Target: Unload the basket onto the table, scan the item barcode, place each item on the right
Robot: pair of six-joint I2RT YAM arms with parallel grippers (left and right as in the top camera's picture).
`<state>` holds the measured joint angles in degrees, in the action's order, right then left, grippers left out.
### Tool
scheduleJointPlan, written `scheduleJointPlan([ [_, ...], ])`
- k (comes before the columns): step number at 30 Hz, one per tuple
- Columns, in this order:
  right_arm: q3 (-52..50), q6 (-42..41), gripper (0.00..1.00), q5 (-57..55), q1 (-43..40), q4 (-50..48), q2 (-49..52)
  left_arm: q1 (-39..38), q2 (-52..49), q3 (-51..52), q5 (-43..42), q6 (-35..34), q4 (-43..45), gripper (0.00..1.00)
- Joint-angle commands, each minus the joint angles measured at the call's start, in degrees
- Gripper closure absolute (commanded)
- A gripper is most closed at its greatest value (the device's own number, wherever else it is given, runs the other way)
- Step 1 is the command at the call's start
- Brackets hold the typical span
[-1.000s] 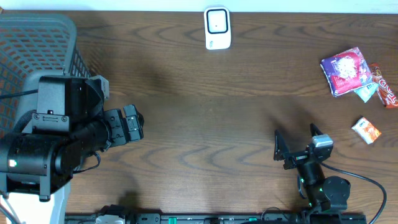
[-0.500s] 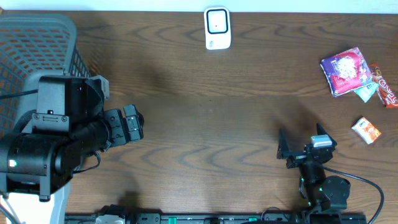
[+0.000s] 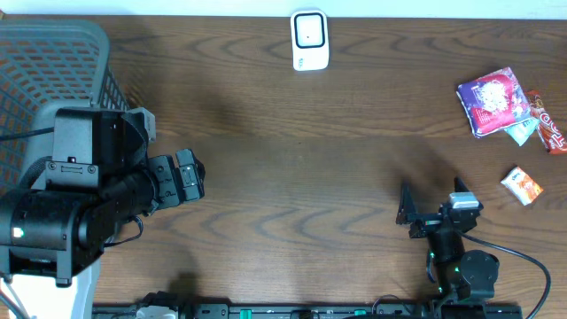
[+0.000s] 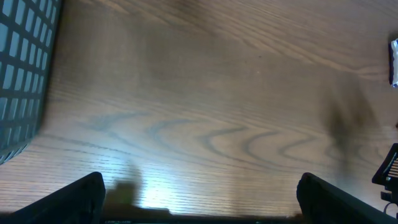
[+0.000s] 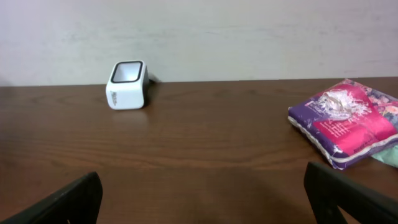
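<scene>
On the dark, wood-grain table [image 3: 292, 177], 1 white barcode scanner [image 3: 310, 40], a rounded block with a dark square window, stands at the far edge. At the right edge lie 4 small items: 1 glossy purple pouch [image 3: 494, 102], crinkled and pillow-shaped; 1 teal packet [image 3: 523, 133] tucked partly under it; 1 red wrapper [image 3: 551, 131] just beside that, cut by the frame; and 1 little orange-and-white carton [image 3: 521, 185], apart from the others and nearer the front. 1 grey plastic basket [image 3: 53, 62] with lattice walls fills the far-left corner. The left gripper [image 3: 197, 175] hangs beside the basket, its 2 black fingers spread wide over bare wood, holding nothing. The right gripper [image 3: 431, 202], near the front and left of the carton, also has its jaws spread and empty; its wrist camera faces the scanner and the pouch.
</scene>
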<state>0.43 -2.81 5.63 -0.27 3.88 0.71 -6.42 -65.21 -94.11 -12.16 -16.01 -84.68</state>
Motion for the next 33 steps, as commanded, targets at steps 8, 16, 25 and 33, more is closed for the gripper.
scheduleJointPlan([
  [8, 0.0, -0.96, 0.01, -0.96, 0.48, 0.57, -0.39, 0.24, -0.07, -0.07, -0.66, 0.98, -0.13, 0.02],
  [16, -0.07, -0.98, 0.01, 0.74, 0.48, 0.0, -0.39, 0.24, -0.07, -0.07, -0.66, 0.98, -0.13, 0.02],
  [25, -0.07, -0.98, 0.01, 0.74, 0.48, 0.0, -0.39, 0.24, -0.07, -0.07, -0.66, 0.98, -0.13, 0.02],
  [33, -0.07, -0.98, 0.01, 0.74, 0.48, 0.0, -0.39, 0.24, -0.07, -0.07, -0.66, 0.98, -0.13, 0.02],
])
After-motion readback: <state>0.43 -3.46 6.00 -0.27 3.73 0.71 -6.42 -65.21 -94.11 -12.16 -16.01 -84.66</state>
